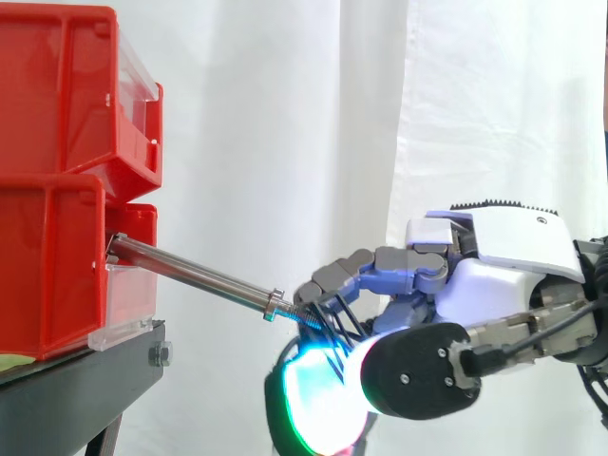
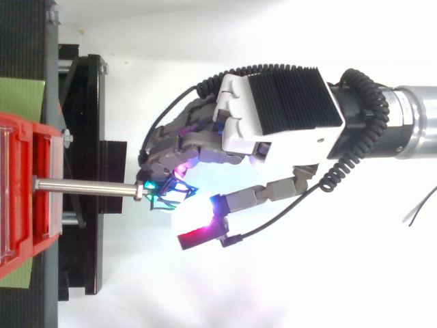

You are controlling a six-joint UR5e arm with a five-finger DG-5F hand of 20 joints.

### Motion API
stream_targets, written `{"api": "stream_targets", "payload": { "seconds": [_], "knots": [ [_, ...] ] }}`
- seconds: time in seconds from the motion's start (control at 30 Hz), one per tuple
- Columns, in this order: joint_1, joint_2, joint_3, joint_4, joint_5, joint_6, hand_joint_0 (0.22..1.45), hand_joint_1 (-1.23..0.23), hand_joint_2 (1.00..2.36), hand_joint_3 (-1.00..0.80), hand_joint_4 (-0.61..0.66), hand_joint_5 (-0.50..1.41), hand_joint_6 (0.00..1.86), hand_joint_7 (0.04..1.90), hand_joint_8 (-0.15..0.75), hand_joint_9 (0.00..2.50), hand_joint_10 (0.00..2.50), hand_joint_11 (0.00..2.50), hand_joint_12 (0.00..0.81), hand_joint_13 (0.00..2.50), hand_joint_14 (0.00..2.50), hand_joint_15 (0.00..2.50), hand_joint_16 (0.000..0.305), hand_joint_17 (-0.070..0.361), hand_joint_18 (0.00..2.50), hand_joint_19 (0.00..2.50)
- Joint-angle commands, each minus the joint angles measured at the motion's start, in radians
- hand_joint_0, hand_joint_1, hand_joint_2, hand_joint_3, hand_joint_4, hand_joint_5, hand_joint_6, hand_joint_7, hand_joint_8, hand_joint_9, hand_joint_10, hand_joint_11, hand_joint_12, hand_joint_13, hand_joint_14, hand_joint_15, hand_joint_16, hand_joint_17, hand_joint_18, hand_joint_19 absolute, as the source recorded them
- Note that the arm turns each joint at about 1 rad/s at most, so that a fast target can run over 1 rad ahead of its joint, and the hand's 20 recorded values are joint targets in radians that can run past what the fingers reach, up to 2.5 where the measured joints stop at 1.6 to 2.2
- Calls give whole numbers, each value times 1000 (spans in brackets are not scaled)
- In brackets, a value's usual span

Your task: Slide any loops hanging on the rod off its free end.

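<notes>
A white curtain [image 1: 285, 114] hung behind everything. At the left, two red bins [image 1: 57, 190] sat stacked on a black stand [image 1: 76, 380]. The robot hand [image 1: 494, 285] reached in from the right, its palm level with the lower bin. Its fingers [image 1: 347, 271] were curled narrowly over the rod's tip, and its thumb was spread apart below them. The rod [image 1: 190, 275] stuck out of the lower bin, sloping down to the right, its free end at the fingertips. Thin black loops [image 1: 337, 323] sat at that free end, just right of the rod's small collar, hooked under the curled fingers. I could not tell whether they were still on the tip.
</notes>
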Motion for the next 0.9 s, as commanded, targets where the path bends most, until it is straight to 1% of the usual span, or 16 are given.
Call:
{"api": "stream_targets", "payload": {
  "seconds": [0.0,0.03,0.17,0.23,0.27,0.43,0.47,0.5,0.6,0.7,0.73,0.77,0.8,0.83,0.87],
  "knots": [
    [-2,16,0,-73,-1,6,595,-652,1022,45,4,-165,931,1175,382,973,10,290,350,896,3,89,52,118,934,241],
    [-4,19,0,-79,-1,8,595,-652,1022,46,4,-165,931,1175,380,975,9,278,349,896,2,90,52,117,934,238],
    [-5,37,-1,-153,-1,35,594,-652,1022,42,8,-165,931,1173,381,973,9,290,350,898,3,90,52,118,933,244],
    [-7,42,-1,-165,-1,38,594,-652,1022,37,8,-165,932,1166,382,974,10,290,352,898,3,92,52,118,935,240],
    [-7,50,-1,-199,-1,46,594,-652,1021,36,11,-165,932,1168,380,974,10,291,352,897,3,92,52,118,936,240],
    [-7,66,-1,-257,3,66,599,-658,1020,17,2,-167,931,1159,382,972,9,289,353,896,2,85,53,118,936,236],
    [-8,71,-1,-285,3,94,601,-661,1021,6,2,-169,931,1154,383,971,10,294,351,896,2,86,52,118,934,241],
    [-7,73,-1,-299,3,114,602,-664,1021,0,-1,-170,930,1156,378,969,10,296,352,895,2,91,52,117,932,242],
    [-7,77,-1,-323,3,154,606,-676,1022,-24,-8,-174,927,1165,368,962,12,297,344,888,3,96,50,113,921,251],
    [-2,97,-1,-366,8,204,619,-695,1024,-93,-9,-181,923,1170,353,957,10,303,330,877,3,101,47,106,897,266],
    [-2,103,-1,-374,11,212,621,-697,1023,-101,-9,-182,922,1172,350,954,11,306,330,876,4,107,47,106,897,270],
    [-1,115,0,-408,28,242,625,-702,1023,-122,-5,-183,923,1158,345,949,11,305,328,876,4,105,47,106,895,274],
    [1,120,-1,-418,35,253,629,-710,1022,-141,-7,-185,921,1161,347,948,11,304,329,876,4,104,47,105,898,276],
    [3,126,-1,-441,49,276,631,-712,1022,-149,-9,-185,920,1161,348,947,10,303,329,877,3,105,47,105,899,272],
    [3,131,0,-451,54,287,635,-714,1022,-165,-3,-186,920,1156,345,945,11,309,329,877,3,105,47,105,902,278]
  ]
}}
